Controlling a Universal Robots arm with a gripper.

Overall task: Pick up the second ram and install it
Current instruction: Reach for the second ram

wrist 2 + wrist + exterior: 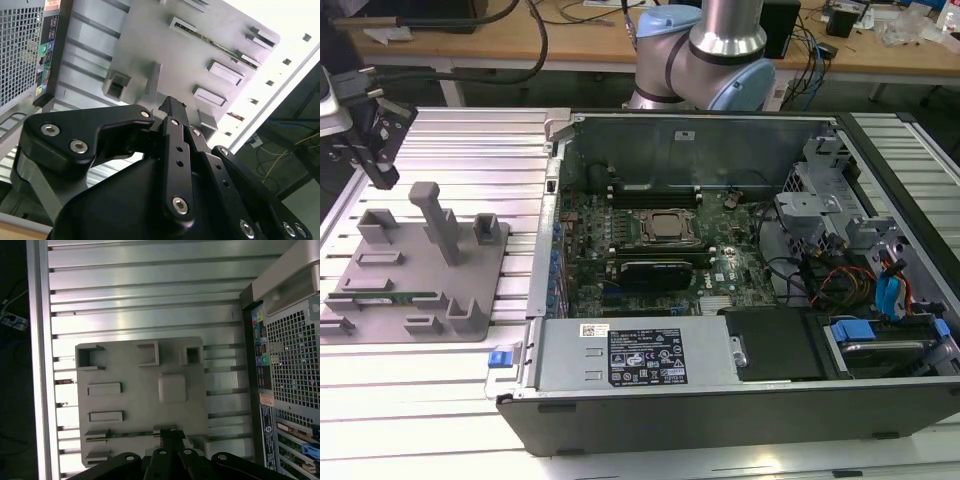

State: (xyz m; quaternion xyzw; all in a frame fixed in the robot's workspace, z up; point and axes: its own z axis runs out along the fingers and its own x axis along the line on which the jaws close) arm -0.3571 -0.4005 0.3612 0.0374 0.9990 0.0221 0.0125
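- Exterior view: the second ram (398,296) is a thin green strip low in the gray holder plate (420,262), seated between small blocks on the side nearest the camera. It has not been lifted.
- In the first wrist view the stick (131,434) runs along a narrow groove. I judge that the blocks keep it on edge, so its flat faces are free for a pinch.
- The gripper (382,176) hangs above the plate's far corner, at the exterior view's left, well apart from the stick.
- In both wrist views the gripper (170,433) (172,106) has its fingers drawn together with nothing between them. From the first wrist view they line up with one end of the stick.
- The plate rests on the slatted metal table (450,140), just beside the open computer case (700,120), probably to keep the carry short.
- Inside the case the motherboard (725,265) lies face up, with long black slots (645,188) beside the CPU socket (668,228). That leaves them open from above. I cannot tell whether any slot is filled.
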